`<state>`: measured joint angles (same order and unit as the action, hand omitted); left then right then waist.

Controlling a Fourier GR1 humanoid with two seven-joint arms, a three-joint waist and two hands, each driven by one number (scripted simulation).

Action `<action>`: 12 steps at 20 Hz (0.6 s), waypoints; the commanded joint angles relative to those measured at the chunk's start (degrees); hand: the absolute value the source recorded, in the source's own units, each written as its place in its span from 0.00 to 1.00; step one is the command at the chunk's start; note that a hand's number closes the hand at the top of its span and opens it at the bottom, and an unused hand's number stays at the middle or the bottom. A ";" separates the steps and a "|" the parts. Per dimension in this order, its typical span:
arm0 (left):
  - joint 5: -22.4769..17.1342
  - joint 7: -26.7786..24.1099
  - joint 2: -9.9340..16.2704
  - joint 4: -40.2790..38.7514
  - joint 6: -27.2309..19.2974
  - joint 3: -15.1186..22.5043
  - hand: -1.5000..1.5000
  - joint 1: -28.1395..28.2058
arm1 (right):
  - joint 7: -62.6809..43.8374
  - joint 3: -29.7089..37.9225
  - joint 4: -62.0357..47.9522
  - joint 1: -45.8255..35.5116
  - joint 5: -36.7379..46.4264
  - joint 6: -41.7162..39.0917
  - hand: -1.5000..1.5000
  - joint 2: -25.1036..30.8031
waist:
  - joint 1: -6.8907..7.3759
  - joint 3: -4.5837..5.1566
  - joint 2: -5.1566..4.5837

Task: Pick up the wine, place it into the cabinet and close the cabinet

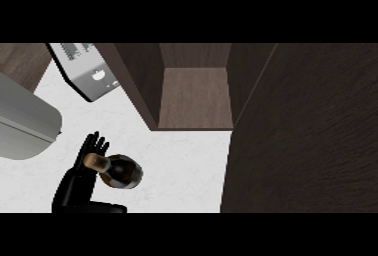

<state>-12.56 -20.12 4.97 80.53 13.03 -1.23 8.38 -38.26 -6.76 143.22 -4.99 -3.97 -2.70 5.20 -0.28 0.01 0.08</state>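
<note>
White and lightly speckled, the bench (177,155) fills the middle of the view. On it, low and to the left, stands the wine (118,171), a dark bottle seen from above, with a tan cork top and a round dark body. It looks upright, and it is out on the bench, not in the cabinet.

One black hand (80,177) shows in the head view, coming up from the lower edge at the left side. It is just beside the wine, on the bottle's left. Its fingers (94,145) point up and look fairly straight. They sit right behind the cork top, so I cannot tell if they touch the bottle. They do not look wrapped around it. Which hand it is I cannot tell for sure; no other hand shows.

Above the wine is the cabinet (193,97), made of dark brown wood. It is open, and a bare wooden shelf shows inside. Its big dark door (303,135) swings out and covers the whole right side of the view.

At the top left is a silver box with buttons (87,70). Below that, at the left edge, is a grey rounded thing (26,122).
</note>
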 commanded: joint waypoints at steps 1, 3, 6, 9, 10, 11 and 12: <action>1.21 -4.77 0.19 -5.40 1.89 -0.42 0.00 -0.22 | -5.77 4.11 8.26 -0.63 -7.18 0.08 0.00 1.52 | 0.05 0.01 -0.02; 0.69 -1.15 -0.28 -3.18 0.53 -0.31 0.00 -1.43 | -0.33 1.12 4.56 1.58 -2.42 0.22 0.00 -1.06 | 0.19 -0.01 -0.03; 1.84 -6.67 0.65 -9.96 2.12 -1.86 0.00 -2.33 | 0.74 3.02 5.60 4.17 -4.79 -1.98 0.00 0.05 | 0.03 -0.01 -0.05; 0.02 -5.51 1.92 -11.46 3.79 -3.21 0.00 -4.10 | -6.91 -0.71 10.10 -0.07 -3.26 0.67 0.00 -0.33 | -0.10 0.05 0.02; 1.19 -5.51 -0.10 -9.38 2.62 -1.22 0.00 -1.17 | -2.54 1.70 8.60 3.01 -4.39 -1.31 0.00 0.11 | 0.06 -0.01 0.01; 1.22 -7.12 -0.41 -11.62 2.79 -1.68 0.00 -2.45 | -3.38 4.86 7.16 0.98 -6.91 -1.01 0.00 0.73 | 0.07 0.00 -0.03; 2.12 -9.01 0.22 -17.92 2.72 -2.93 0.00 -7.90 | -2.97 1.12 7.31 1.05 -3.33 -0.29 0.00 -0.63 | -0.19 0.03 -0.06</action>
<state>-11.42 -25.68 5.18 70.10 15.25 -3.02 5.06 -38.25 -5.35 143.07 -5.25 -4.25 -3.57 5.02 -0.29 0.01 0.06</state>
